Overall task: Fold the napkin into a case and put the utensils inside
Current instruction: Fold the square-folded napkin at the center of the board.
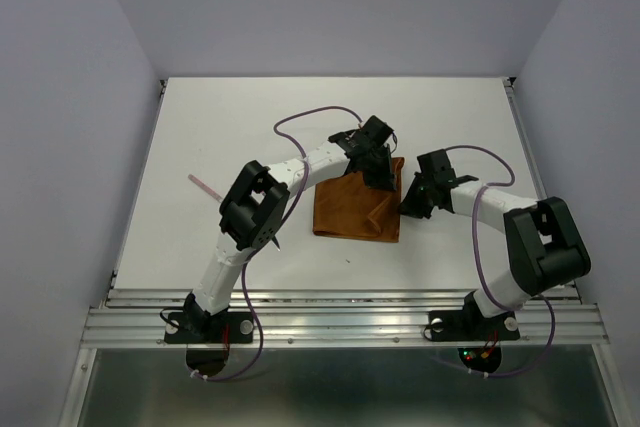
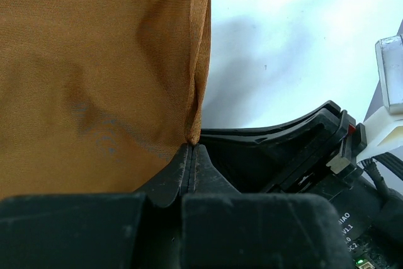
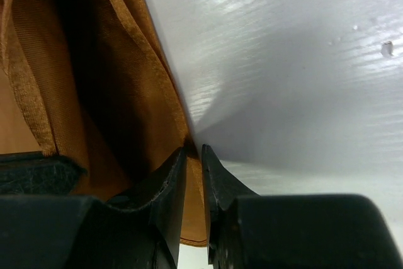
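1. White table (image 1: 200, 127), pale lavender walls (image 1: 330, 7) on three sides, metal rails (image 1: 340, 312) along the near edge. Thin pink stick (image 1: 203, 185) lies at table left, well apart from the cloth.
2. Napkin (image 1: 345, 212) is right of table centre, partly folded and flat on its left part. Its near edge runs left-right, roughly parallel to the rails. The right side is bunched in creases, and the far right corner rises toward the far side.
3. Left gripper (image 1: 383, 175) is over the napkin's far right corner. Jaws are clenched tight, with the hem pinched at the fingertips in the left wrist view.
4. Right gripper (image 1: 408, 205) is at the napkin's right edge, just beside the left gripper. Jaws are narrowly apart with cloth layers between them. Cannot tell if it is clamping or loose.
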Controlling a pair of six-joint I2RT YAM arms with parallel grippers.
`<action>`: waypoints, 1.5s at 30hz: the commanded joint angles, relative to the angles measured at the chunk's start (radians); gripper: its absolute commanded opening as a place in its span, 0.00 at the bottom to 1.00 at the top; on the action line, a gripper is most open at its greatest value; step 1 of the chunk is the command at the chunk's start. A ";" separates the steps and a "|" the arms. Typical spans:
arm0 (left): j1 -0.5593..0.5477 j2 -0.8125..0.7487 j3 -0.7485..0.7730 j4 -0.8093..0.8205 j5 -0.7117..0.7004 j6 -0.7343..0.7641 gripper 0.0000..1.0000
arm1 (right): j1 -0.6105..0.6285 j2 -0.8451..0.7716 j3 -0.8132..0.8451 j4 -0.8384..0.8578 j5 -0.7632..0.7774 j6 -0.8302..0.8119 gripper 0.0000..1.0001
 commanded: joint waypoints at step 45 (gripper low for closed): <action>-0.006 -0.088 0.073 -0.025 -0.018 -0.092 0.00 | 0.006 0.021 0.006 0.056 -0.028 -0.003 0.15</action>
